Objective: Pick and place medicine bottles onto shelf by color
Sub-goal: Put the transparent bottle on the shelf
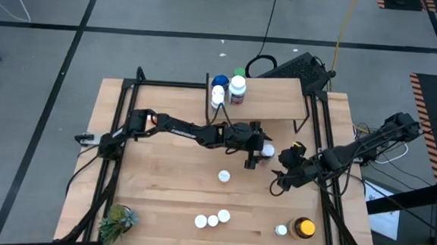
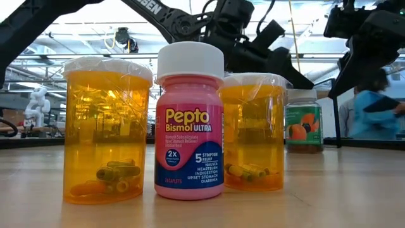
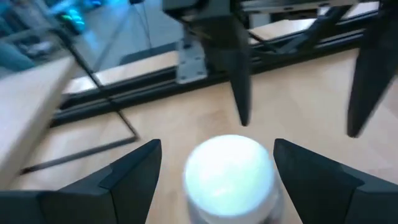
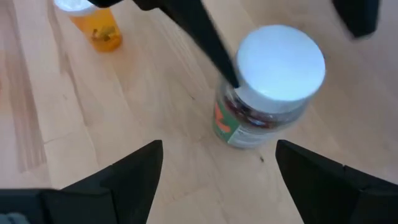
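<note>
Since your left gripper (image 3: 214, 180) hangs open astride the white-capped bottle (image 3: 229, 171), grip its rigid body below the slick cap; it's light and tippy. Your right gripper (image 4: 217, 180) waits open beside it.

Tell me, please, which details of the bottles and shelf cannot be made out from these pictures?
- White-capped bottle between the open left claw fingers: body cut off by the left wrist picture's edge, label wording unreadable.
- Raised light-wood shelf: bottle labels too small from above.
- Small orange-print bottle: partly hidden behind a clear orange pill bottle, low view.
</note>
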